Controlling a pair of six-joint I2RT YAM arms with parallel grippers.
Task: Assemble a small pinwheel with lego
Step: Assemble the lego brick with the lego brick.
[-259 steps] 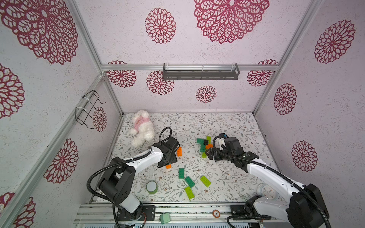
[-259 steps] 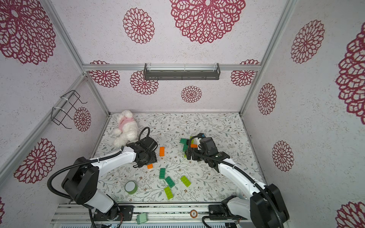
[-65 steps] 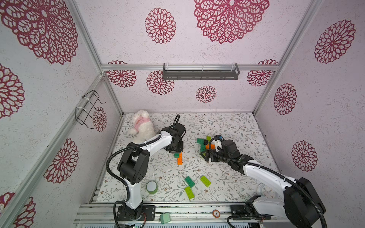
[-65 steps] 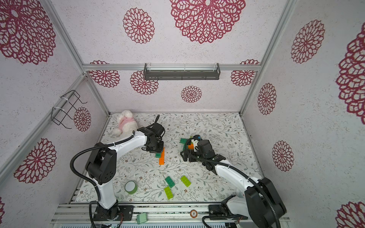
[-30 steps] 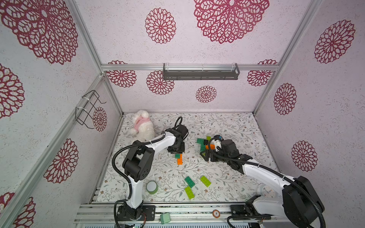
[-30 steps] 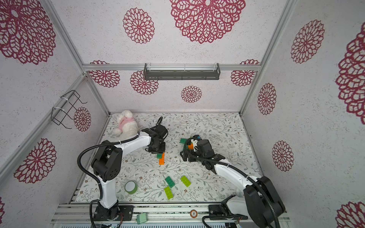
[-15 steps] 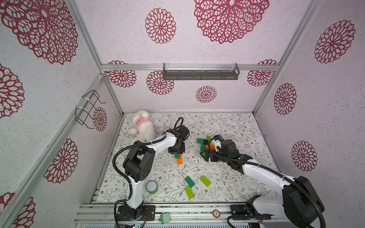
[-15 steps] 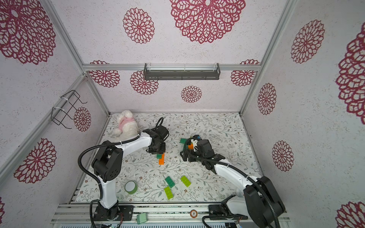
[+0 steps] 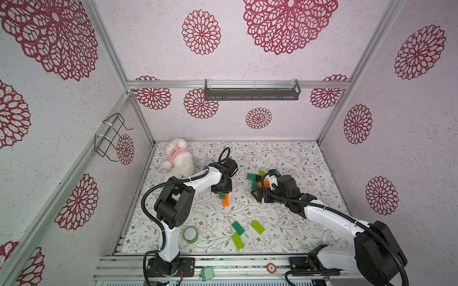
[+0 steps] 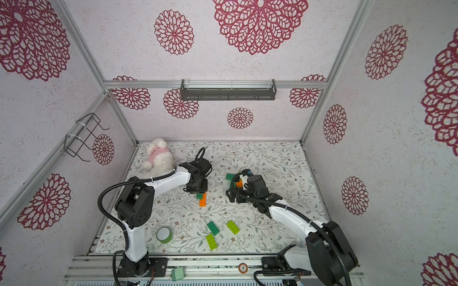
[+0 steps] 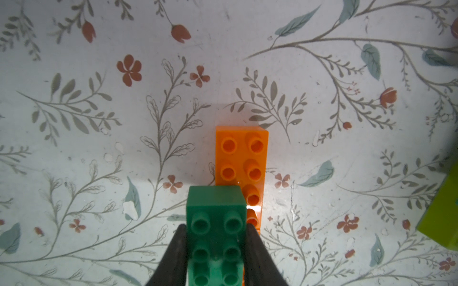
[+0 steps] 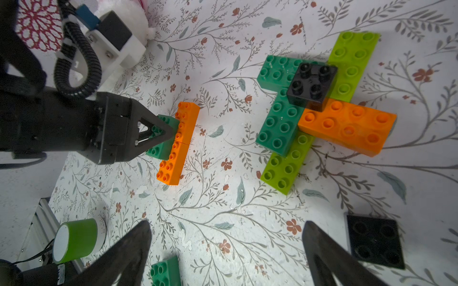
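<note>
My left gripper (image 11: 215, 230) is shut on a dark green lego brick (image 11: 215, 222), its fingers pressing the brick's two long sides. The brick sits against the side of two orange lego bricks (image 11: 241, 158) that lie end to end on the mat, seen in both top views (image 9: 225, 201) (image 10: 202, 201). I cannot tell whether the green brick rests on the mat. A cross of dark green, lime and orange bricks with a black cap (image 12: 312, 84) lies further right (image 9: 255, 179). My right gripper (image 12: 226, 230) hangs open over bare mat beside that cross.
A loose black brick (image 12: 374, 242) lies by the right gripper. Toward the front lie a dark green brick (image 9: 238, 227) and two lime ones (image 9: 257, 227) (image 9: 238, 241). A green tape roll (image 9: 190, 234) stands front left, and a plush toy (image 9: 178, 161) sits back left.
Nothing has visibly moved in the last second. Earlier, the left arm took a dark green brick from the front group and brought it back to the orange bricks.
</note>
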